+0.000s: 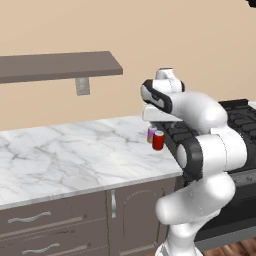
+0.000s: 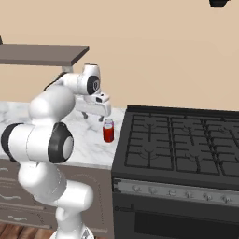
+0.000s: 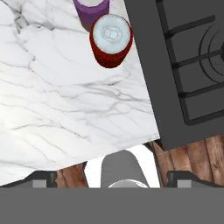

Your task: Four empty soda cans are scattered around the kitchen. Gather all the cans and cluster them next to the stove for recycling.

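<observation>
Beside the stove (image 2: 182, 144), on the worktop (image 1: 75, 150), a red can (image 1: 158, 140) and a purple can (image 1: 151, 133) stand touching. My jaws hang wide apart above them, holding nothing. I judge two cans remain to fetch.
</observation>
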Controlling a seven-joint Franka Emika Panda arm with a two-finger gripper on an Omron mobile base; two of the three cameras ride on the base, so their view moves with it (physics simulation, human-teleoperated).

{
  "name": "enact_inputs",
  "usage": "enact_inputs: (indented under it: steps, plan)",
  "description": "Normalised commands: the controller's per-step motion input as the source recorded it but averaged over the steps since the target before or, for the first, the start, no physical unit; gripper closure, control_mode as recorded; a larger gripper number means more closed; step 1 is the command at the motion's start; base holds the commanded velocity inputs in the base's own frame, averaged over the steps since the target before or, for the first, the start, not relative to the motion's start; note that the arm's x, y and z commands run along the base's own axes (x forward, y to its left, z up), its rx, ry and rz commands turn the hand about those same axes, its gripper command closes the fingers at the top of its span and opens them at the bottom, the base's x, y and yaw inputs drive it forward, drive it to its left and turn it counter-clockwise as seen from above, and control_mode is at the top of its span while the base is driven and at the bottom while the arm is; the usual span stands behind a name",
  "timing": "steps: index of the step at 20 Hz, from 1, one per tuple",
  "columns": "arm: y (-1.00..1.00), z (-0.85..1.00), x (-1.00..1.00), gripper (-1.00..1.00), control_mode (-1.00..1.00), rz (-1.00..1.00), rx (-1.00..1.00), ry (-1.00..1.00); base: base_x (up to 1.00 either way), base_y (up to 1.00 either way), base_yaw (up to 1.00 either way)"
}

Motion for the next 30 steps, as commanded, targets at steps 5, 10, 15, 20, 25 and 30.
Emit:
enact_inputs:
  steps: [5,10,15,20,25,30]
  plan:
    - [0.01,0.36,-0.87,-1.00,-1.00,-0.05,0.00,-0.08,0.00,0.00,0.00]
    - [0.15,0.42,-0.70,-1.00,-1.00,0.00,0.00,-0.10,0.00,0.00,0.00]
    - [0.07,0.05,-0.19,-1.00,-1.00,0.00,0.00,-0.03,0.00,0.00,0.00]
    - [0.00,-0.01,-0.07,-1.00,-1.00,0.00,0.00,0.00,0.00,0.00,0.00]
    - [-0.03,-0.01,-0.07,-1.00,1.00,0.00,0.00,0.00,-0.23,-0.05,-0.01]
    - [0.00,0.00,0.00,-1.00,1.00,0.00,0.00,0.00,-0.60,-0.07,-0.04]
